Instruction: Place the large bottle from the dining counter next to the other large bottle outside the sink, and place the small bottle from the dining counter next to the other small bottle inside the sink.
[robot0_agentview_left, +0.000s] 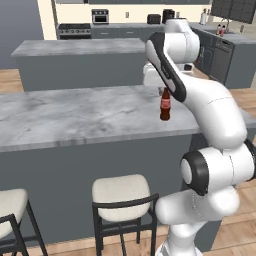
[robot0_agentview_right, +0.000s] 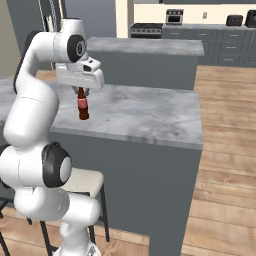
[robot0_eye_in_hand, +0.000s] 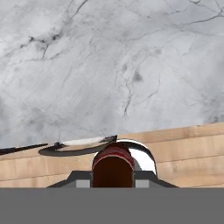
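The small bottle (robot0_agentview_left: 165, 106), dark brown with a red label, stands upright over the near right part of the dining counter (robot0_agentview_left: 75, 117). My gripper (robot0_agentview_right: 81, 91) is shut on its neck from above. Whether the bottle's base touches the marble I cannot tell. In the hand view the brown neck of the small bottle (robot0_eye_in_hand: 113, 162) sits between my gripper's (robot0_eye_in_hand: 113, 181) tips, with the dining counter (robot0_eye_in_hand: 109, 65) beyond. Far off, two pinkish bottles (robot0_agentview_left: 219, 30) stand on the back right worktop, too small to tell apart. The sink basin is hidden at that distance.
A marble-topped island (robot0_agentview_left: 80, 47) lies behind the dining counter. Pale-cushioned stools (robot0_agentview_left: 121, 192) stand under its near edge. Wood floor (robot0_agentview_right: 225, 125) opens to the right of the counter's end. Dark cabinets and a stove (robot0_agentview_left: 75, 30) line the back wall.
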